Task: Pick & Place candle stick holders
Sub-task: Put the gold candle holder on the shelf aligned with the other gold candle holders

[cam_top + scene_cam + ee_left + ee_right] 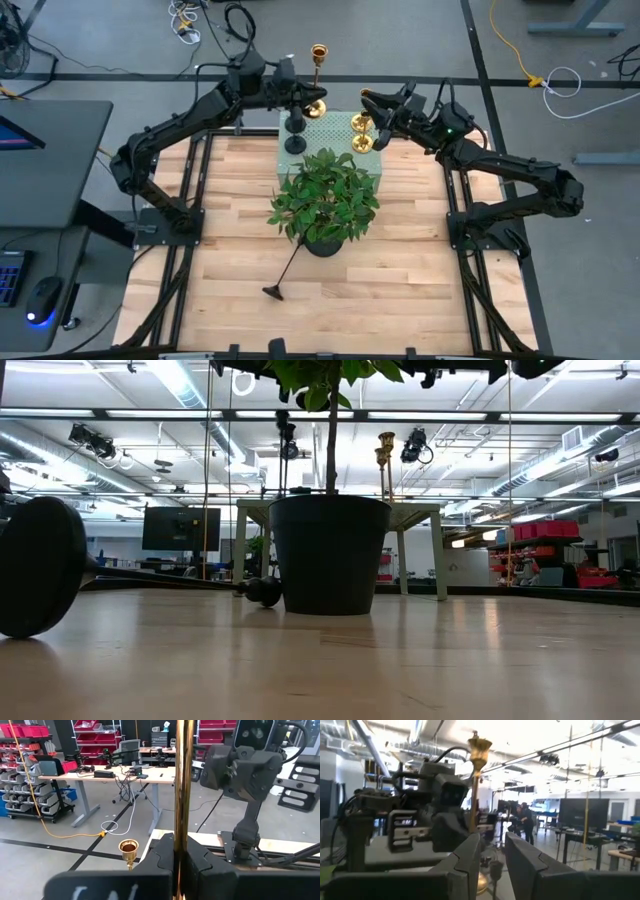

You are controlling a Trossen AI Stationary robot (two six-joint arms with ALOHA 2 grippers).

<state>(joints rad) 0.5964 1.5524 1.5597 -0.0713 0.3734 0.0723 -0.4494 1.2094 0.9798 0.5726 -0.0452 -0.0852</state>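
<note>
Left gripper (pixel 180 865) is clamping a gold candlestick (pixel 181 785) stem, seen only in its wrist view. Right gripper (pixel 368 102) is hovering part-open, empty, over the perforated box (pixel 330 135) carrying two black candlesticks (pixel 296 125) and two gold ones (pixel 361 132); another black candlestick (pixel 284 272) is lying beside the plant (pixel 325 195).

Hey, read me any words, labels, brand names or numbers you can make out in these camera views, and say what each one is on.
None can be read.
Left gripper: pale marks on the dark plate at its base, too blurred and cut off to read.
Monitor in the room behind the table: screen too small to show any text.
Red bins on the shelves: no legible labels.
</note>
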